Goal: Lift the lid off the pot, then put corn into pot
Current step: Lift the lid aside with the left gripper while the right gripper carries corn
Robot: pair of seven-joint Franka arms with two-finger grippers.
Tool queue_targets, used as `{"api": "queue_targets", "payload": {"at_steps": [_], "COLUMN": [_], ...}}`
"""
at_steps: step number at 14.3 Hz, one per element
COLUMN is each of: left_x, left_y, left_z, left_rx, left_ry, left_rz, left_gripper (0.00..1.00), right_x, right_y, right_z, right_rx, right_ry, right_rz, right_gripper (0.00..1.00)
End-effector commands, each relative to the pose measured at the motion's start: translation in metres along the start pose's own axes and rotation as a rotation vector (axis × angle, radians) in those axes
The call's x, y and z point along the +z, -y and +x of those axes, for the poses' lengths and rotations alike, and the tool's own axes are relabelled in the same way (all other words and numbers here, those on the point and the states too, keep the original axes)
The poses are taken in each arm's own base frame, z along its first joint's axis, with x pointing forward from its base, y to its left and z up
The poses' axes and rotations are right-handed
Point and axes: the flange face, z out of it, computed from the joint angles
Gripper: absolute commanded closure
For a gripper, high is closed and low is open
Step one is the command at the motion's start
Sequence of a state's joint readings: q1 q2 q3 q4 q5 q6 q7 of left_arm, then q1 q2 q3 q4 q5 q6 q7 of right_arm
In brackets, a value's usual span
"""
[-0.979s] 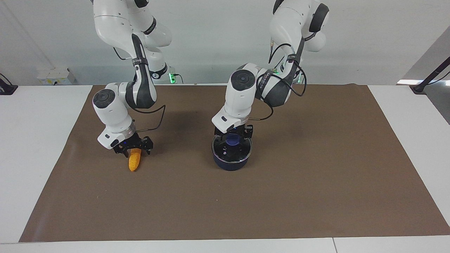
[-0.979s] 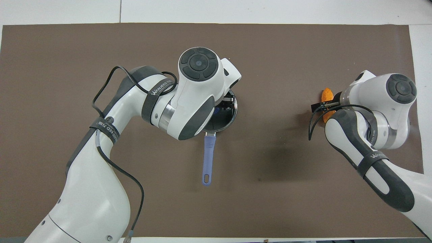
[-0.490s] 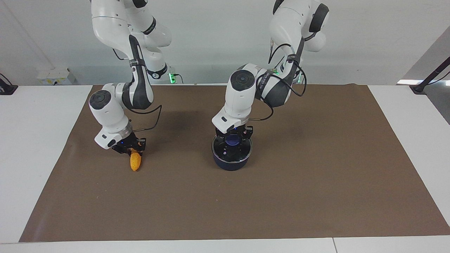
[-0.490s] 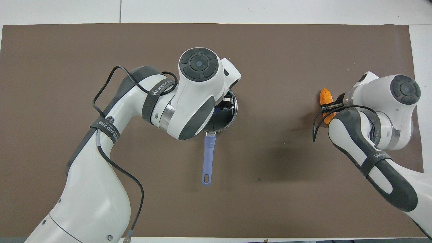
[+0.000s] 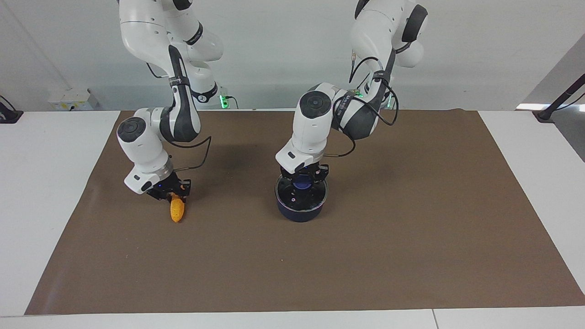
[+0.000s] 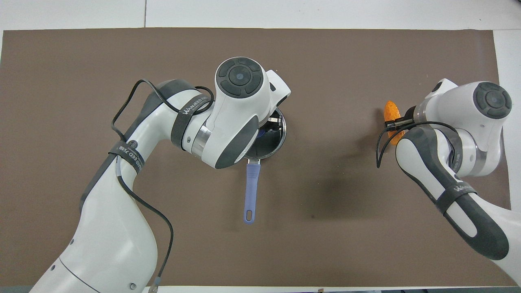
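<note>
Over the small navy saucepan (image 5: 300, 211), our left gripper (image 5: 301, 181) pinches the glass lid's (image 5: 301, 194) blue knob; our right gripper (image 5: 172, 195) clasps the orange-yellow corn cob (image 5: 177, 211).

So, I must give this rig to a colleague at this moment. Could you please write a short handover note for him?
Left gripper: down at the knob of the lid, grip unclear.
Right gripper: shut on the corn near the right arm's end of the mat.
The lid lies on the pot, mid-mat, handle toward the robots.
Done: corn grasped.
Left: lift the lid off, put the corn into the pot.
</note>
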State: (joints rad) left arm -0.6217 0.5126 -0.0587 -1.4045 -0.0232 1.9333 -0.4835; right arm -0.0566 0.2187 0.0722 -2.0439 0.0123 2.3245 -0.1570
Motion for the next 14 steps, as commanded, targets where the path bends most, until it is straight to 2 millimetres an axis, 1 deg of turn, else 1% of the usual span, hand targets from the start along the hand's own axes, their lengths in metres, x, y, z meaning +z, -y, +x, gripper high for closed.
{"api": "queue_targets", "payload": {"at_steps": [1,2,3,4,5,6,7,8,9,10,11,12,13,14], "left_x": [-0.019,-0.036,-0.049,-0.064,-0.079,-0.089,-0.099,-0.105,-0.112,-0.114,-0.117,-0.117,-0.117,-0.117], "left_y": [0.007,0.016,0.023,0.033,0.049,0.066,0.082,0.098,0.121,0.148,0.18,0.204,0.235,0.266], "left_z": [0.002,0.001,-0.001,-0.001,0.001,0.004,0.006,0.009,0.014,0.019,0.024,0.027,0.031,0.033], "left_rx": [-0.015,-0.024,-0.032,-0.048,-0.074,-0.089,-0.095,-0.112,-0.125,-0.12,-0.117,-0.106,-0.106,-0.108], "left_ry": [-0.022,-0.026,-0.025,-0.027,-0.026,-0.025,-0.024,-0.02,-0.024,-0.011,0.001,0.012,0.02,0.024], "left_rz": [0.008,0.004,0.004,-0.007,-0.023,-0.024,-0.027,-0.036,-0.039,-0.034,-0.032,-0.039,-0.039,-0.04], "left_gripper": [1.0,1.0,1.0,1.0,1.0,1.0,1.0,1.0,1.0,1.0,1.0,1.0,1.0,1.0], "right_x": [-0.049,-0.063,-0.073,-0.087,-0.097,-0.106,-0.114,-0.125,-0.135,-0.143,-0.154,-0.16,-0.166,-0.169], "right_y": [0.017,0.028,0.036,0.046,0.056,0.07,0.087,0.111,0.143,0.173,0.204,0.239,0.263,0.293], "right_z": [0.002,0.004,0.006,0.012,0.016,0.02,0.024,0.03,0.039,0.042,0.041,0.041,0.046,0.052], "right_rx": [-0.018,-0.015,-0.004,0.011,0.027,0.04,0.059,0.09,0.138,0.173,0.203,0.2,0.202,0.215], "right_ry": [-0.004,-0.001,0.01,0.017,0.017,0.018,0.016,0.01,-0.005,-0.02,-0.042,-0.055,-0.059,-0.072], "right_rz": [0.012,0.015,0.019,0.024,0.028,0.033,0.039,0.05,0.069,0.086,0.098,0.111,0.124,0.143], "right_gripper": [1.0,1.0,1.0,1.0,1.0,1.0,1.0,1.0,1.0,1.0,1.0,1.0,1.0,1.0]}}
